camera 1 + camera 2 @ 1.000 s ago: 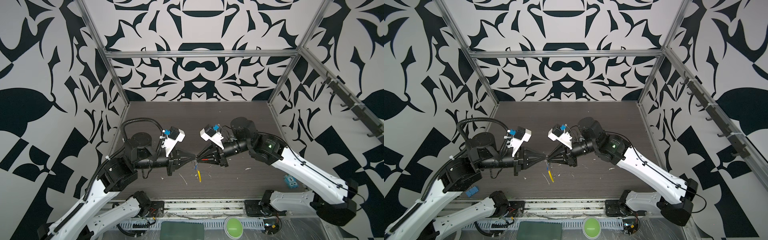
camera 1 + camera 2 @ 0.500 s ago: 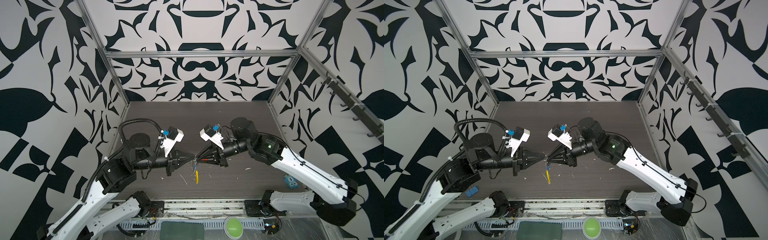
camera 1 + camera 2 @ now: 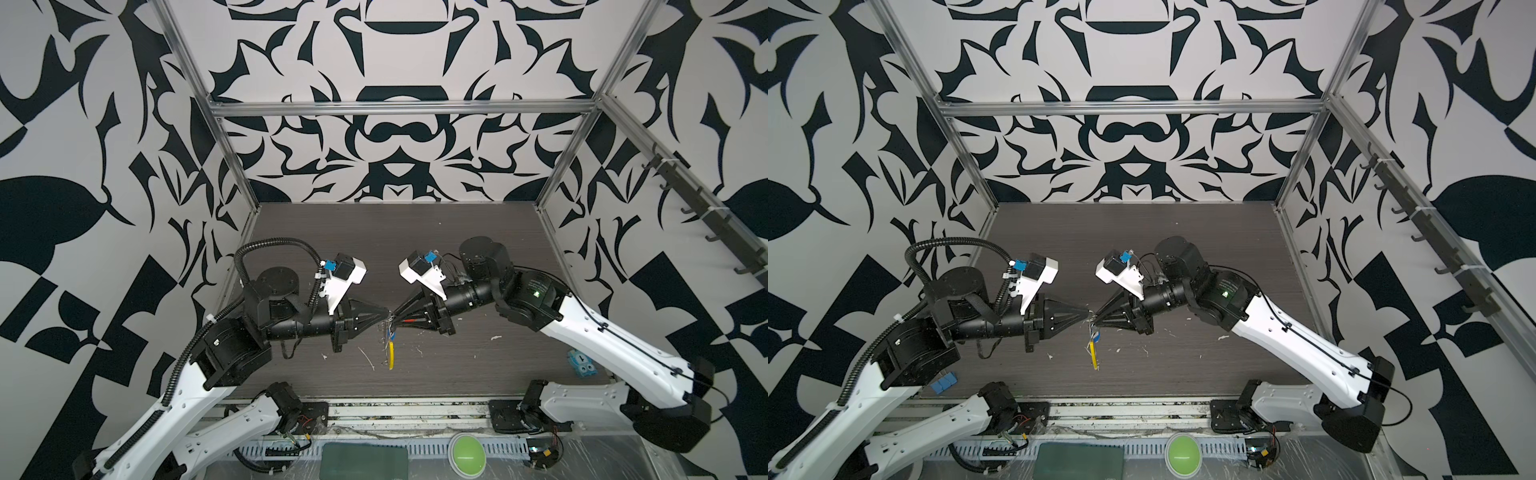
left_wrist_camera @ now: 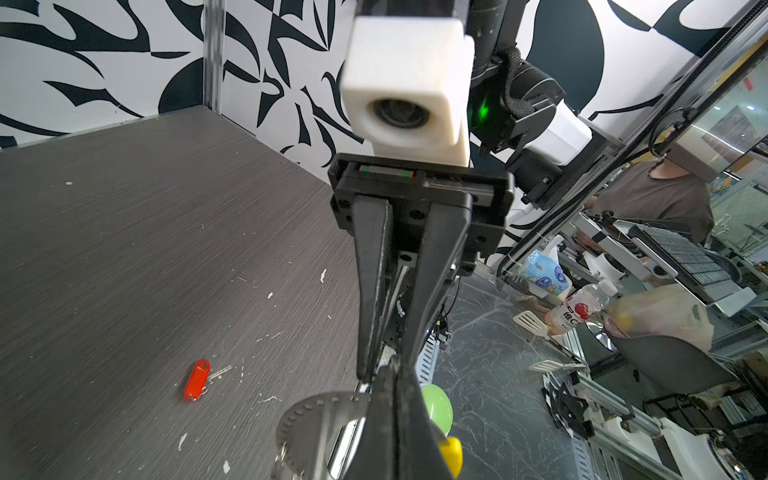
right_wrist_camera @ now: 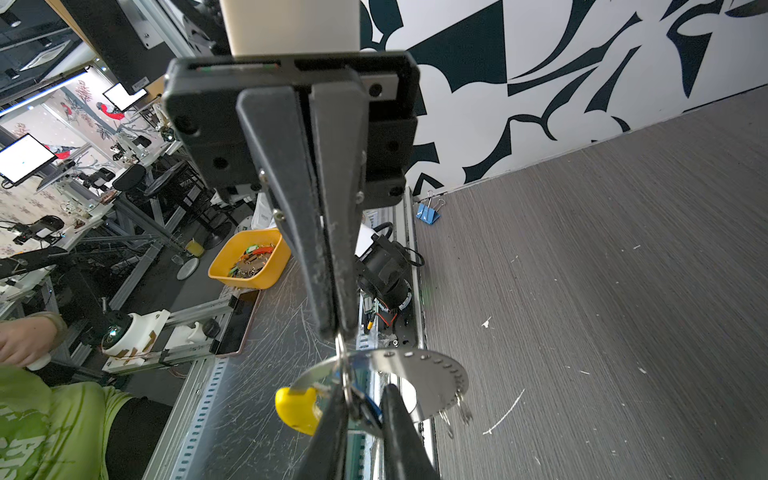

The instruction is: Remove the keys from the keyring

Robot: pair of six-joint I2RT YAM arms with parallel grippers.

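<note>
My two grippers meet tip to tip above the front middle of the table (image 3: pixel 415 249). The left gripper (image 3: pixel 384 319) is shut on the keyring (image 4: pixel 316 415), a flat grey metal loop with small holes and a yellow sleeve (image 5: pixel 297 409). In both top views the loop hangs below the tips (image 3: pixel 1094 353). The right gripper (image 5: pixel 365 395) has its jaws slightly apart, not yet closed on the blue key (image 5: pixel 371 409) and its small wire loop. Two thin silver pieces (image 5: pixel 455 411) dangle from the loop. The red-orange key (image 4: pixel 196 380) lies loose on the table.
A light-blue block (image 3: pixel 582 363) sits near the table's right front corner. Blue binder clips (image 3: pixel 944 380) lie at the left front corner. White scraps litter the tabletop. Beyond the front rail are a green dome (image 3: pixel 467 455) and a dark green pad (image 3: pixel 363 457).
Both gripper tips are almost still, while the hanging keyring has swung slightly to the left. Neither gripper looks any different.
</note>
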